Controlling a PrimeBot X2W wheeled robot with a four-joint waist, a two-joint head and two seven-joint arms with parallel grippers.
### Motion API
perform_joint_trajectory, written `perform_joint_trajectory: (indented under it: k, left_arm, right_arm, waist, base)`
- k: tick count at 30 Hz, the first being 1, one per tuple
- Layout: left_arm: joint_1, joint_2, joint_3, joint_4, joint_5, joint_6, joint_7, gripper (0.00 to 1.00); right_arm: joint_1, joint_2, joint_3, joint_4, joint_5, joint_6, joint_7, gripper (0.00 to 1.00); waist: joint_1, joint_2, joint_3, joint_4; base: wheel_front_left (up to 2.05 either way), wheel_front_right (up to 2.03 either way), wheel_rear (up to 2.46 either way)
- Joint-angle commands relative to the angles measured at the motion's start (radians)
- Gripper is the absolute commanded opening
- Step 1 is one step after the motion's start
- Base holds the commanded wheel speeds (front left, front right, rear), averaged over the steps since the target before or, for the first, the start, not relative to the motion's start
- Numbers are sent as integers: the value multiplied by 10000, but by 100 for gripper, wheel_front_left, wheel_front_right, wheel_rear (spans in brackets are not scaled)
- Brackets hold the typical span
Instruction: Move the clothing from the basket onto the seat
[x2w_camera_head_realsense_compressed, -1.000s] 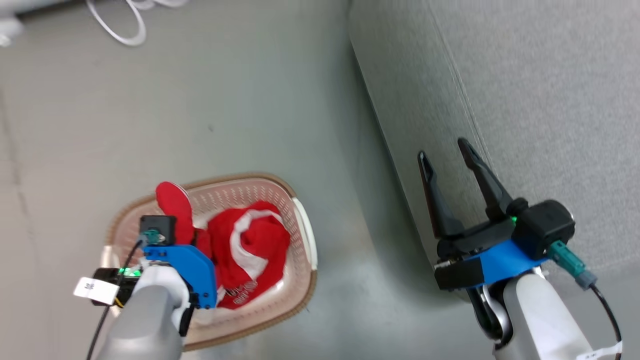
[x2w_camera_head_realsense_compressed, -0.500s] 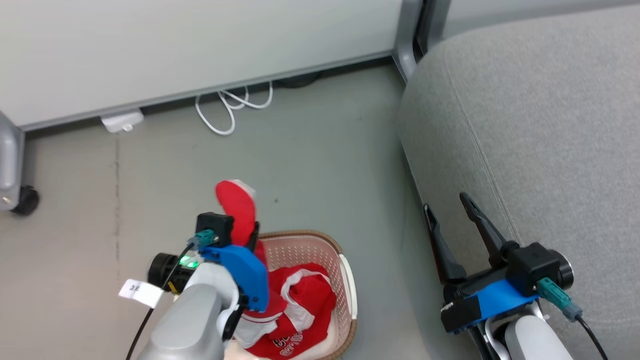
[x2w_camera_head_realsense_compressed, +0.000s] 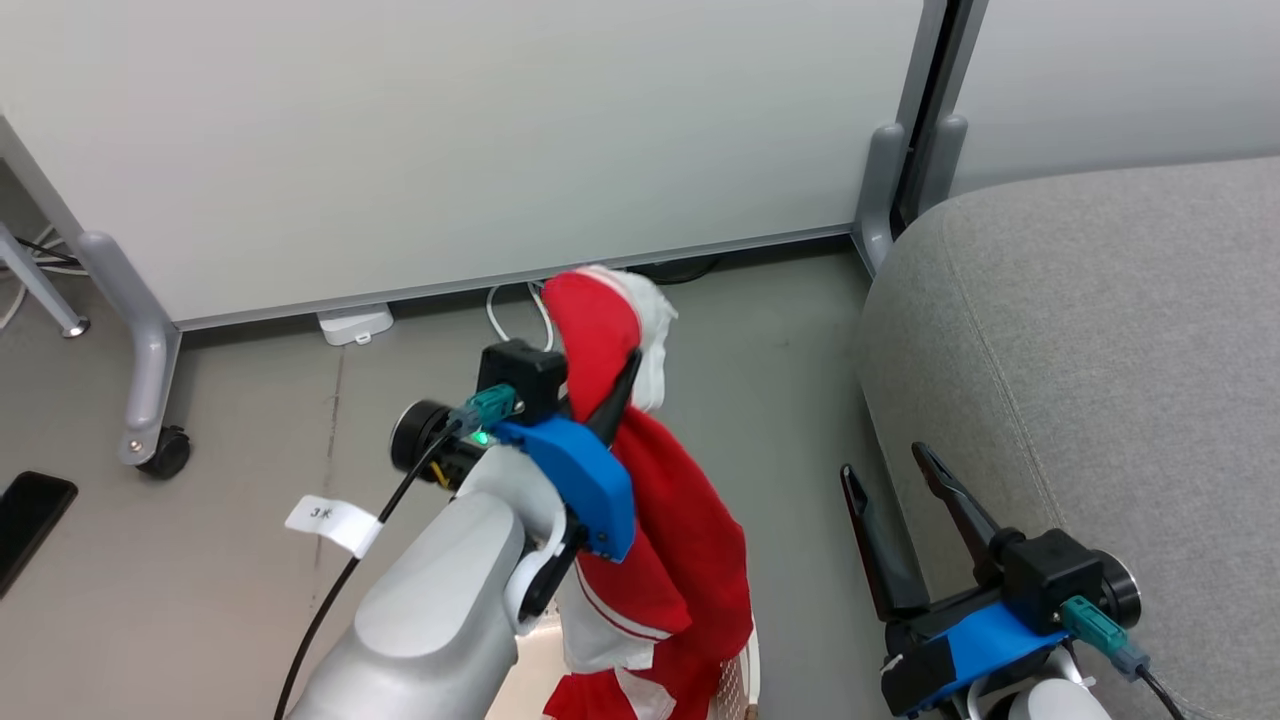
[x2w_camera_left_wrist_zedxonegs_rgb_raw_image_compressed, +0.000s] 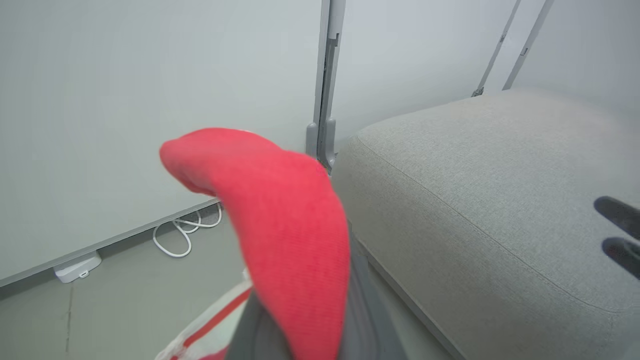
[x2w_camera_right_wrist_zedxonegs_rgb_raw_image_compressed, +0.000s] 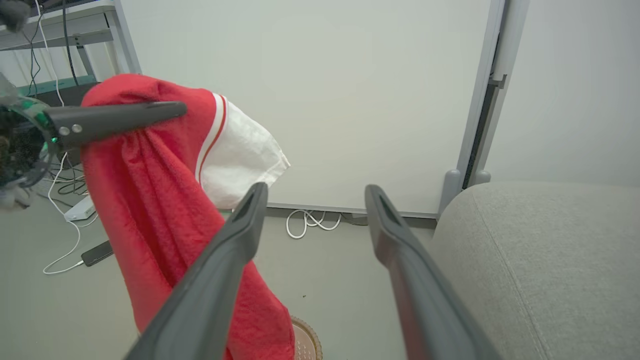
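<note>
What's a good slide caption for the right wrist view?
Left pincer holds a red garment aloft near the grey sofa; right pincer open, empty.

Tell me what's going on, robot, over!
Left gripper shut on soft red-and-white sports garment, dangling over cream perforated basket. Right gripper open, empty, beside large grey fabric sofa. Nothing seen blocking the way.

clothing (x2w_camera_head_realsense_compressed: 690, 540) was red with white panel and thin red stripe, centre | seat (x2w_camera_head_realsense_compressed: 1100, 330) was plain grey, right | right gripper (x2w_camera_head_realsense_compressed: 884, 459) had black fingers, blue mount | floor (x2w_camera_head_realsense_compressed: 250, 420) was greenish grey
</note>
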Motion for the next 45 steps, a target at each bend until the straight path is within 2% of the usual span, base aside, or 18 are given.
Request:
perform_joint_trajectory:
  k: [1,9,20,32,45]
  left_arm:
    - [-262,7,-139,-250,-125,67,-24,0]
    - [-994,16,-1021,-1229,-939,472,97,0]
    - [-1485,12,-1688,-1107,-1561,757,-91,0]
    - [-1749,10,-2388,-1071,-2019,677,-221,0]
    - [-1970,9,-2936,-1095,-2370,403,-286,0]
  right_arm:
    - [146,-28,51,-57,-52,5,52,100]
    - [127,-28,298,-166,4,5,252,100]
    - [36,-28,557,-205,25,5,365,100]
    - [-884,-28,1153,225,-189,5,944,100]
    - [-2650,-42,1751,2123,-251,5,1374,100]
  waist:
    - [2,-1,-86,52]
    - [2,-1,-224,22]
    - [2,-1,-253,-78]
    - [2,-1,-75,-41]
    - [2,-1,-47,24]
  base:
    - [0,0,0]
    - [0,0,0]
    - [0,0,0]
    - [0,0,0]
    - [0,0,0]
